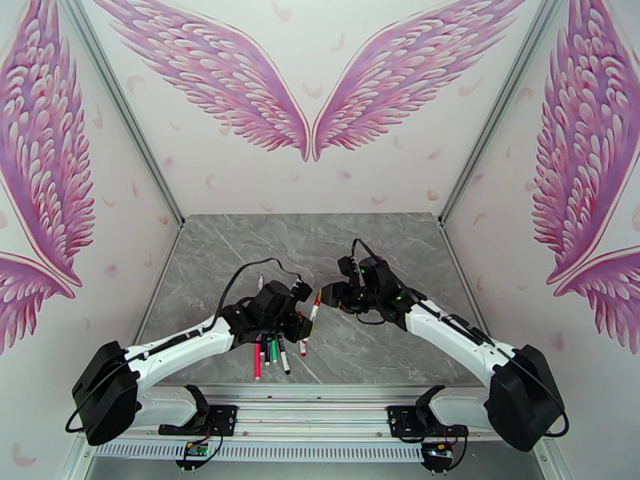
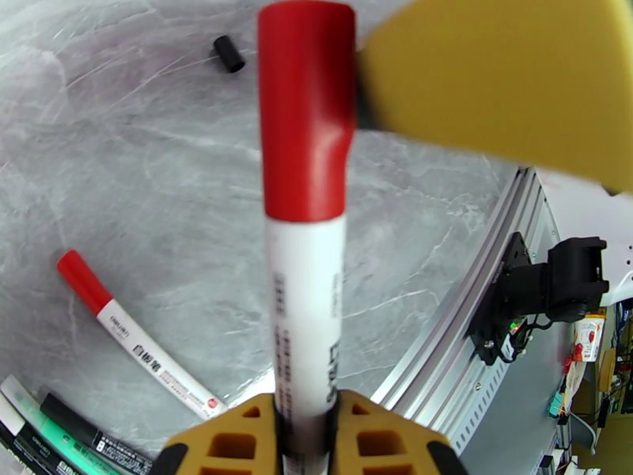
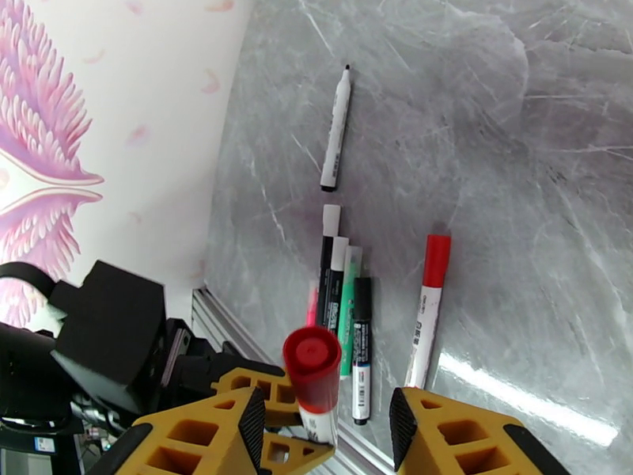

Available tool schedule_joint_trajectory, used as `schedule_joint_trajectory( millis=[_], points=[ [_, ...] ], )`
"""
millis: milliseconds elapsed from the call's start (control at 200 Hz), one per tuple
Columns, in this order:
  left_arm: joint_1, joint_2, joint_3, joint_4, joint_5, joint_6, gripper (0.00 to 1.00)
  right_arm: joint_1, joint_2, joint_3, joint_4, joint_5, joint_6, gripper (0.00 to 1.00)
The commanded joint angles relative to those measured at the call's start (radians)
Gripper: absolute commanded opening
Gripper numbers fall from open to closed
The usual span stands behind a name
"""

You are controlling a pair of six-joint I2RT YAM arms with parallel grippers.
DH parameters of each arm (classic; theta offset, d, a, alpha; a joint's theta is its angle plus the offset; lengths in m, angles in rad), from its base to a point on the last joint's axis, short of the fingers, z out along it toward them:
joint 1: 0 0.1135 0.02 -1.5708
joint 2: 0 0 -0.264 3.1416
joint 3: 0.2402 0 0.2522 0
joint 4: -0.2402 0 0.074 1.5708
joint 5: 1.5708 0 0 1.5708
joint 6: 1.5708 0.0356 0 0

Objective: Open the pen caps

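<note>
Centrally, left gripper [image 2: 307, 409] clamped on a pen barrel [image 2: 307, 310], its lower end hidden; fitted red cap [image 2: 305, 112] sits inside the right gripper [image 3: 324, 417], jaws parted, contact unclear.

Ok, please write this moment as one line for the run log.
left jaws: shut on pen barrel | right jaws: open around red cap | red cap: still on | loose on table: black cap
</note>
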Motion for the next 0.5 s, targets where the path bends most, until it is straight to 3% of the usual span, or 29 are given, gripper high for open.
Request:
schedule_joint_trajectory(
  millis=[0, 145, 380, 495],
  points=[
    [-0.013, 0.013, 0.045, 0.024, 0.032, 0.012, 0.12, -0.005, 0.023, 0.033, 0.042, -0.033, 0.004, 0.49],
    [-0.022, 0.019, 0.052, 0.017, 0.032, 0.013, 0.12, -0.005, 0.033, 0.036, 0.045, -0.035, 0.001, 0.48],
    [-0.027, 0.023, 0.049, 0.023, 0.024, 0.004, 0.12, -0.003, 0.030, 0.032, 0.043, -0.038, -0.001, 0.35],
    [-0.027, 0.019, 0.043, 0.031, 0.022, -0.002, 0.12, -0.004, 0.028, 0.027, 0.039, -0.042, -0.004, 0.34]
  ],
)
